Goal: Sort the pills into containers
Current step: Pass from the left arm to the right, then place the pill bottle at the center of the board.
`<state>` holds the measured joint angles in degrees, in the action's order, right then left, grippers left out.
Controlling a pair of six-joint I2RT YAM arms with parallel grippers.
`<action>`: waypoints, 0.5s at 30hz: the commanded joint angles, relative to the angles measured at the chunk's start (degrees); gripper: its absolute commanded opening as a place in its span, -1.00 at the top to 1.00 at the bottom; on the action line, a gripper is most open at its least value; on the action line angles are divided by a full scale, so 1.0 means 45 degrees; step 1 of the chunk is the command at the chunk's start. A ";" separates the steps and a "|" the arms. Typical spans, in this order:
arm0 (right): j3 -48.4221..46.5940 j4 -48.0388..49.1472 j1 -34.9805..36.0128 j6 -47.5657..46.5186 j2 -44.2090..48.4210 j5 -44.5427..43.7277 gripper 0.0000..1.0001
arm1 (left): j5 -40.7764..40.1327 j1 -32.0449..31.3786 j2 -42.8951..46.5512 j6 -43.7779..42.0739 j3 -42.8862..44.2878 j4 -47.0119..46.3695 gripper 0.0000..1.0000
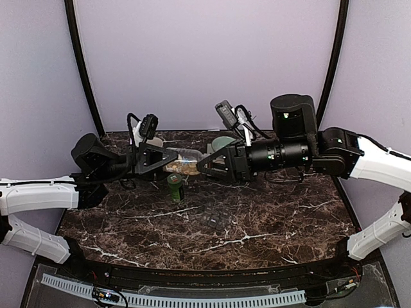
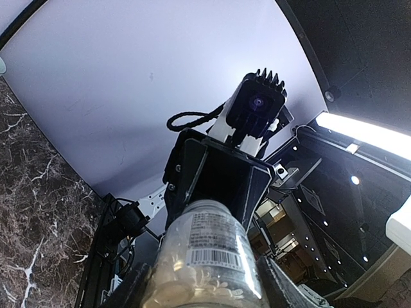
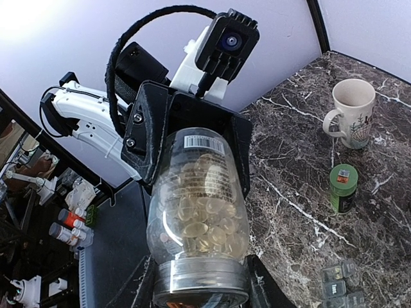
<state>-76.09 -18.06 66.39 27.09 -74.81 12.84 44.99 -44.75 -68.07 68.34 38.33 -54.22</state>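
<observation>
Clear plastic bottle (image 1: 183, 165), round and packed with glossy tan pills (image 3: 202, 218), hangs level; left claw (image 1: 166, 159) and right claw (image 1: 204, 164) each clamp one end.

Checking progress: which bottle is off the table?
The clear bottle, held sideways between the left gripper and right gripper; the green-capped bottle stands on the table.
</observation>
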 commanded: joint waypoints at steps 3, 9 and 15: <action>-0.0658 -0.0330 0.0089 0.0498 -0.0171 -0.1011 0.80 | -0.1077 0.0242 0.0863 -0.1000 -0.0332 0.0917 0.01; -0.1499 -0.1949 0.0089 0.0709 -0.0662 -0.2532 0.85 | -0.4341 0.0765 0.2943 -0.2866 -0.0715 0.5337 -0.53; -0.2023 -0.3147 0.0000 0.1284 -0.1221 -0.4009 0.88 | -0.6020 0.1191 0.3844 -0.3845 -0.0695 0.8013 -0.63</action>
<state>-82.15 -28.01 66.78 30.57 -78.74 1.74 25.89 -40.18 -52.42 56.64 35.42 -29.67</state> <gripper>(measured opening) 0.380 0.812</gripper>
